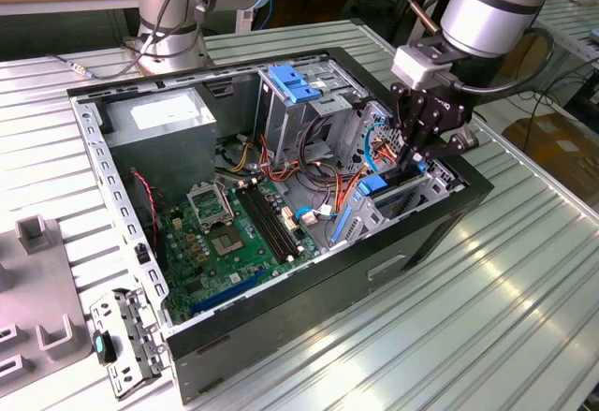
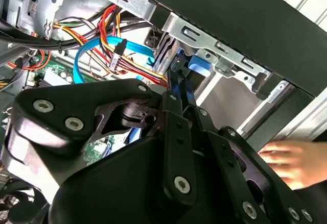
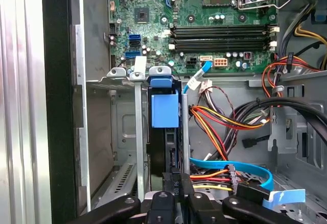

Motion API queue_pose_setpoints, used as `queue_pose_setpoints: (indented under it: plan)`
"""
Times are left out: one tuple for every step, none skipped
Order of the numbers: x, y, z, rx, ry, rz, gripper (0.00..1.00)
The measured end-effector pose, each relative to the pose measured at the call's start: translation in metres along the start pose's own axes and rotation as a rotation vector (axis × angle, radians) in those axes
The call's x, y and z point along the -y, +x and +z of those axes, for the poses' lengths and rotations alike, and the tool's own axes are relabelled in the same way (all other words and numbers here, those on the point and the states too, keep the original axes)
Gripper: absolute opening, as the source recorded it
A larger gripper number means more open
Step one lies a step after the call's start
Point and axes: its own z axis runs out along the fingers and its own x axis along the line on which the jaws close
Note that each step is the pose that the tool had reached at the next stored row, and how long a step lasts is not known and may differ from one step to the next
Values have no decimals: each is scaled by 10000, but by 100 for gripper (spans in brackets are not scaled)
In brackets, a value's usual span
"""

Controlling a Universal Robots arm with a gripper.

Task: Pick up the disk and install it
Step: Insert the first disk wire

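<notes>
Across the ribbed metal table, starting at the exterior view's left, a grey fixture block is lying beside a loose metal bracket that is resting against the corner of the open computer case. Inside the case, the grey power supply box is sitting at the far left corner, the green motherboard is lying on the floor of the case, and a light-blue latch piece is sitting atop the upper drive cage. Farther toward the exterior view's right, the gripper is reaching down into the lower drive cage at the front of the case. The disk is standing on edge in that cage, between its metal rails, with its blue rail facing the first wrist view. The jaws are standing narrow, closing on the disk's upper edge, as the second wrist view shows at the fingertips. Red, yellow and orange wires and a blue flat cable are running just beside the cage. A person's hand is resting outside the case wall in the second wrist view.
</notes>
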Motion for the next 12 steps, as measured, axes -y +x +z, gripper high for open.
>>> queue_pose_setpoints:
  plan:
    - [0, 1, 1, 0, 0, -1, 17]
    - [0, 1, -2, -1, 0, -1, 17]
    - [0, 2, -23, 2, -1, 0, 17]
    - [0, 3, -46, 1, 0, 0, 18]
    - [2, 4, -104, -2, 0, 0, 24]
    - [3, 5, -135, -1, 0, 0, 24]
    - [3, 5, -134, 3, 0, -1, 24]
    - [3, 5, -136, 1, 0, 0, 23]
    - [3, 5, -137, 0, 0, 0, 16]
    - [3, 5, -138, 1, 0, 0, 11]
    - [3, 6, -139, 0, 0, 0, 11]
    - [3, 5, -139, 1, 0, 0, 11]
